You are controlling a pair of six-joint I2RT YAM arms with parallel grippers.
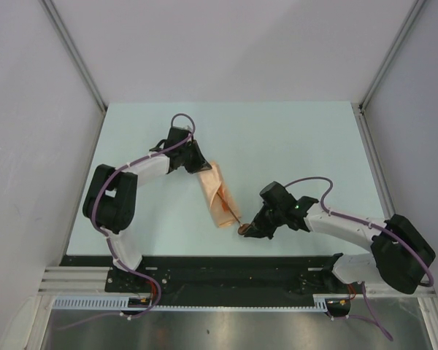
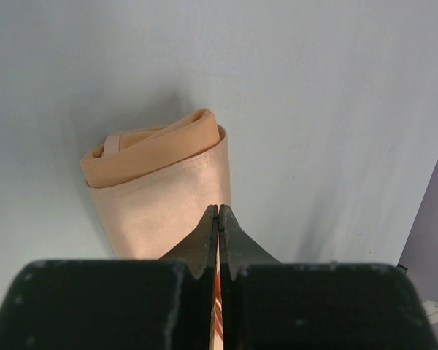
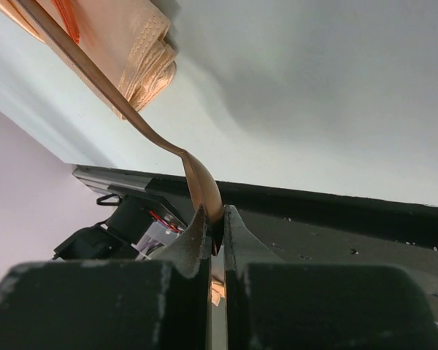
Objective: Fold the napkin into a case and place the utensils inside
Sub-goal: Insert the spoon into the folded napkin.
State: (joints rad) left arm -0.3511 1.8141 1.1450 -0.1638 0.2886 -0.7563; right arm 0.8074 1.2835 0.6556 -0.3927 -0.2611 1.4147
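Two clenched jaws: left on case [image 2: 160,197] edge, right on spoon [image 3: 203,186] bowl.

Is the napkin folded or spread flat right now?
Folded: the napkin is a narrow strip, with stacked layers showing at its end.

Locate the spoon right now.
Top view, centre: the spoon slants from the case's near end to the right gripper, which pinches its bowl end.

The spoon [image 3: 202,184] runs off the right wrist view's top-left corner (its bowl half hidden inside the right gripper [image 3: 216,219]).
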